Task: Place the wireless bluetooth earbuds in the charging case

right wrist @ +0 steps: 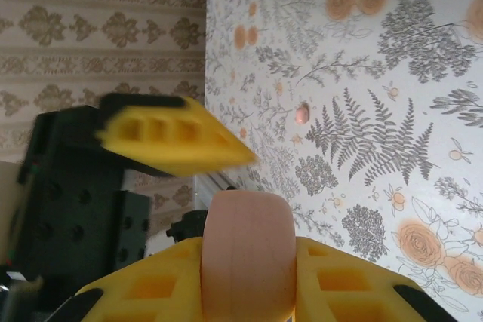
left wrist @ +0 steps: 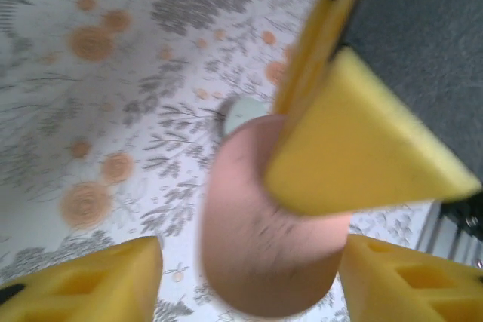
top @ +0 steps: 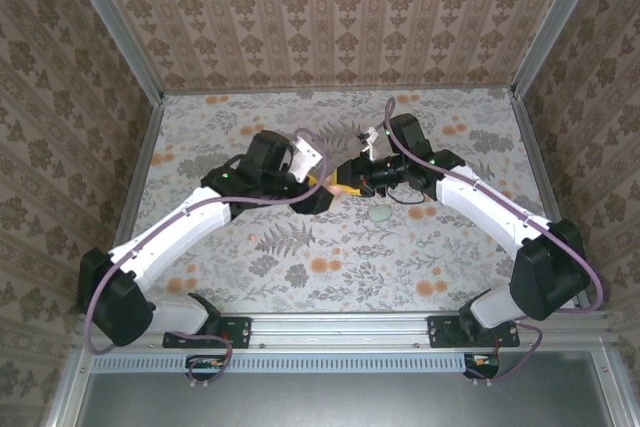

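Handover height, mid-surface: the two arms meet nose to nose in the top view, the left end effector and the right end effector almost touching above the flower-printed surface.

The pink, round-edged charging case sits upright between the right end effector's yellow fingers in the right wrist view. Both fingers press against its sides, so it is gripped there. At about 10 o'clock from the case, one yellow finger of the left end effector hangs clear of it.

In the left wrist view the same case stands in the gap of the left end effector, whose jaws are spread. The finger at 8 o'clock is well off the case; the one at 4 o'clock is just beside it, and contact cannot be told through the blur. A finger of the right end effector comes in from 1 o'clock and lies on the case.

A pale round disc lies on the surface at roughly 4 o'clock from the meeting point; it is blurred behind the case in the left wrist view. A small pink speck rests on the surface in the right wrist view, too small to identify.
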Controlling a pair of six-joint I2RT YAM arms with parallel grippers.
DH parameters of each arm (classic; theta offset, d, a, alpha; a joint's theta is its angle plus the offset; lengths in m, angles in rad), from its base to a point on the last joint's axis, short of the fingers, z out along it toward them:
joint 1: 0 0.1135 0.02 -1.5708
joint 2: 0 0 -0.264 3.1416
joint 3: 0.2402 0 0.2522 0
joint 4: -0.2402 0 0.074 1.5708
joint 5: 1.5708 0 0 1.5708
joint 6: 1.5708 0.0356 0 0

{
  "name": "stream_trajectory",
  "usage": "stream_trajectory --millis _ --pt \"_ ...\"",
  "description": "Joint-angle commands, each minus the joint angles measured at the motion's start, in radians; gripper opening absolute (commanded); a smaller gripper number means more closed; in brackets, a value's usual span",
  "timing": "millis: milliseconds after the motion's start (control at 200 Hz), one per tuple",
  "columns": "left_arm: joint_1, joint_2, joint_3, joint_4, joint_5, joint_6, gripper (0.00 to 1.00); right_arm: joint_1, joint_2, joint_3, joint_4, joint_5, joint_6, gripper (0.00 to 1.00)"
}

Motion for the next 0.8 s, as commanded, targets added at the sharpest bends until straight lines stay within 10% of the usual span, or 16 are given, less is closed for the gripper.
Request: stream_trajectory --millis 0,305,795 --pt "0.043 -0.059 -0.014 0.054 -0.108 -0.077 0.72 -0.023 -0.001 -0.016 -0.009 0.082 0.134 0.23" --pt "0.031 -0.084 -0.059 0.076 -0.341 -0.252 0.73 -0.043 -0.034 -0.026 0.063 0.180 0.291 0.25" --pt "0.061 -0.128 -0.319 0.709 0.122 -0.228 0.74 -0.054 -0.154 -0.219 0.373 0.232 0.599 0.25"
